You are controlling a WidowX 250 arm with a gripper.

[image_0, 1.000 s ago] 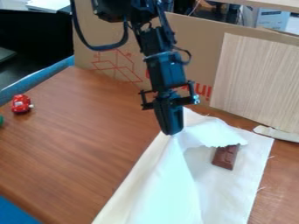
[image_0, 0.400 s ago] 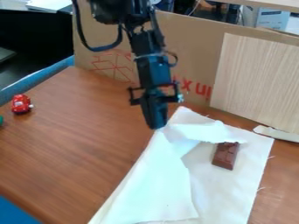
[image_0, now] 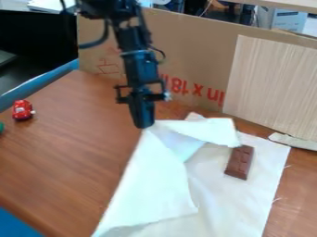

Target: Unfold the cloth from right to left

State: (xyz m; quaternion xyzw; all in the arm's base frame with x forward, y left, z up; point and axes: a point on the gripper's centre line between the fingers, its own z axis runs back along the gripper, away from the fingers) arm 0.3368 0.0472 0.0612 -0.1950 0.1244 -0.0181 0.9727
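the fingers (image_0: 143, 121) pinch the folded white cloth (image_0: 151, 180), a brown bar (image_0: 239, 162) lying on it.

The folded white cloth (image_0: 148, 180) is drawn farther left by the black two-finger gripper (image_0: 143, 127); the brown rectangular bar (image_0: 239, 162) is further uncovered.

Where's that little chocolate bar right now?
In the camera view, the chocolate bar lies right of centre on the white cloth, just below the cloth's lifted flap and to the right of the gripper.
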